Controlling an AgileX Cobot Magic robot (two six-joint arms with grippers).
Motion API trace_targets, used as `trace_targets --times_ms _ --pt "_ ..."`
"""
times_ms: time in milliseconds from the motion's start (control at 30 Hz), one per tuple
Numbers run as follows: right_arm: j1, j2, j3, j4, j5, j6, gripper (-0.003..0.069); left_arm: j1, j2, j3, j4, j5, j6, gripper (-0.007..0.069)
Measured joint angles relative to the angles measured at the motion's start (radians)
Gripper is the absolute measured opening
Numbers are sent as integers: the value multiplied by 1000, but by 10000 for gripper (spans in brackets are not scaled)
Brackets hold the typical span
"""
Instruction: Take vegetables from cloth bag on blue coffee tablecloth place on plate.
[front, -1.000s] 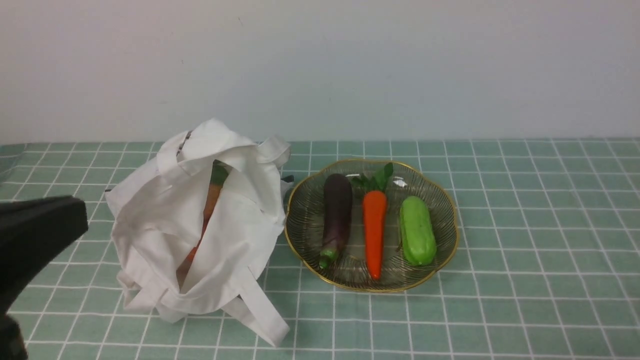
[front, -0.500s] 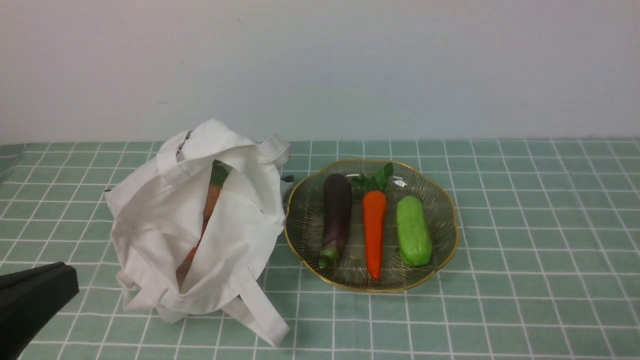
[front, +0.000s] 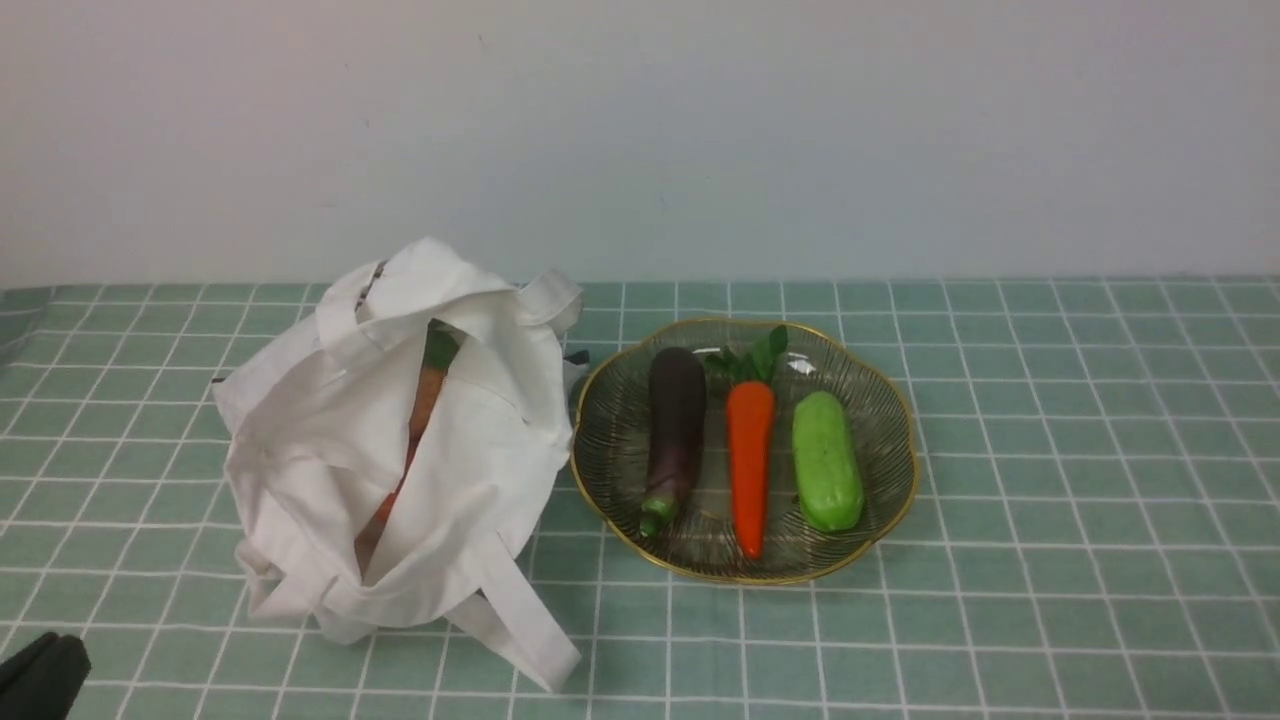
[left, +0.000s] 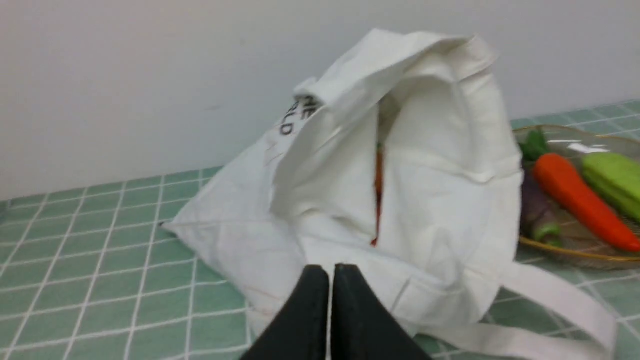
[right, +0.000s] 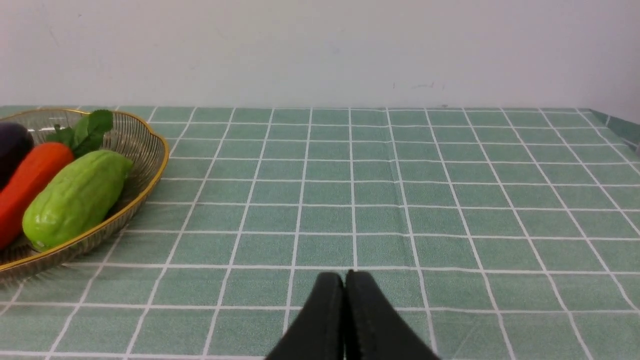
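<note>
The light-green vegetable (front: 827, 461) lies on the right side of the glass plate (front: 880, 530), beside an orange carrot (front: 749, 455) and a dark purple eggplant (front: 674, 432). The white cloth bag (front: 330, 430) sits slumped to the plate's left on the blue coffee tablecloth (front: 1080, 480), an orange shape showing through its slit. My left gripper (left: 331, 269) is shut and empty, its tips just in front of the bag (left: 440, 200); in the front view it is a dark corner (front: 40, 675) at the lower left. My right gripper (right: 344, 274) is shut and empty over bare cloth, right of the plate (right: 150, 170).
The bag's long strap handles (front: 525, 625) trail forward on the cloth toward the front edge. A plain pale wall (front: 640, 130) closes off the back of the table. The cloth's right edge folds down at the far right (right: 617, 125).
My left gripper has dropped and pulled back toward the lower-left corner of the front view, away from the bag. The light-green vegetable shifted slightly and settled on the plate.
</note>
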Motion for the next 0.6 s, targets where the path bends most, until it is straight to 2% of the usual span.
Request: trace_targets --times_ms 133,600 --pt "0 0 0 0 1 0 -10 72 -11 76 -52 3 73 -8" --pt "0 0 0 0 1 0 -10 80 -11 79 -61 75 79 -8"
